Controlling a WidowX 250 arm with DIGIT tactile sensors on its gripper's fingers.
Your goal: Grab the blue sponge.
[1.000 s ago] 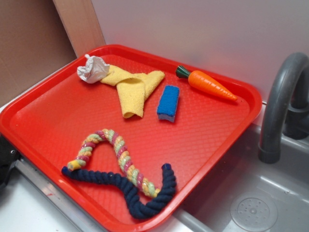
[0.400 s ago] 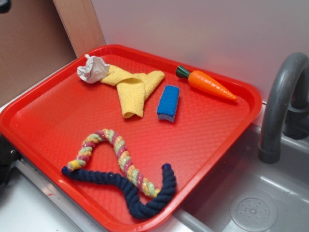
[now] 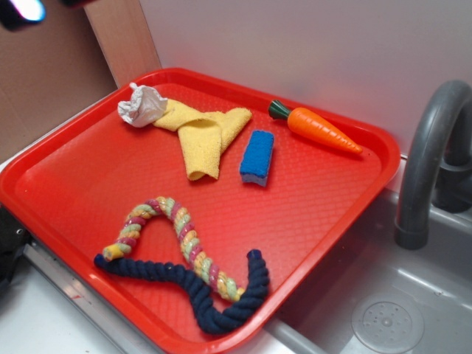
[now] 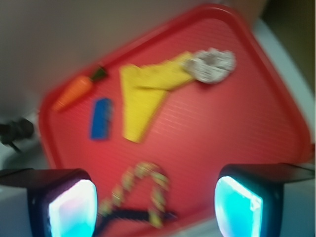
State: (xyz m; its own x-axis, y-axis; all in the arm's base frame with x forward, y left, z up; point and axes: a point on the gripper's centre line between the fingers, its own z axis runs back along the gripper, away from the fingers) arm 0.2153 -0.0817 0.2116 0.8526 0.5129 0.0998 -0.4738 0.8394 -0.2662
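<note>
In the exterior view the blue sponge (image 3: 257,157) lay on the red tray (image 3: 88,177) just past centre toward 1 o'clock, beside the yellow cloth (image 3: 204,135) at its 9 o'clock, with the toy carrot (image 3: 317,128) at its 1 o'clock; only a blurred bit of the tool (image 3: 28,10) showed at 11 o'clock. In the blurred wrist view the tool (image 4: 155,207) hung spread wide above the tray (image 4: 222,128), pinching nothing; the sponge (image 4: 101,118) sat toward 9 o'clock, well apart from both fingers (image 4: 74,207).
</note>
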